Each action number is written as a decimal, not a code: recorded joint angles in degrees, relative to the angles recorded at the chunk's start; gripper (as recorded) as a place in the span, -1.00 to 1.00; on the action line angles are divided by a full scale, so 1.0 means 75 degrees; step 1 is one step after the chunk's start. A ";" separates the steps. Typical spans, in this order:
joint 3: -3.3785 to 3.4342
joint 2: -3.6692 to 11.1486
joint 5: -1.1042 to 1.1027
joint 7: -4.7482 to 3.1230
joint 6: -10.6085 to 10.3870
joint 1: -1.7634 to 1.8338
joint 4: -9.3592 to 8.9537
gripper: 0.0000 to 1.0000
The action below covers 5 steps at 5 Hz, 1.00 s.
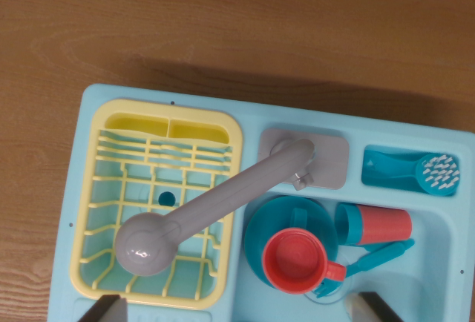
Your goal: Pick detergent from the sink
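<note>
Since I see the detergent bottle (373,224) lying on its side in the sink (438,263), beside the red cup (298,261), I judge it light, rigid and slick; grip across its red body. Claw (236,309) fingertips (104,309) stand apart, holding nothing.

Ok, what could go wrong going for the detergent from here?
The detergent lies on its side close beside the red cup and a teal utensil, so the fingers might catch those instead. Being round, it could roll away. The grey faucet may obstruct a descent.
</note>
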 joint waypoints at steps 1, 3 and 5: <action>0.0000 0.0000 0.0000 0.0000 0.0000 0.0000 0.0000 -1.00; -0.0017 0.0003 0.0002 -0.0059 -0.0074 -0.0015 -0.0074 -1.00; -0.0044 0.0008 0.0004 -0.0154 -0.0193 -0.0039 -0.0192 -1.00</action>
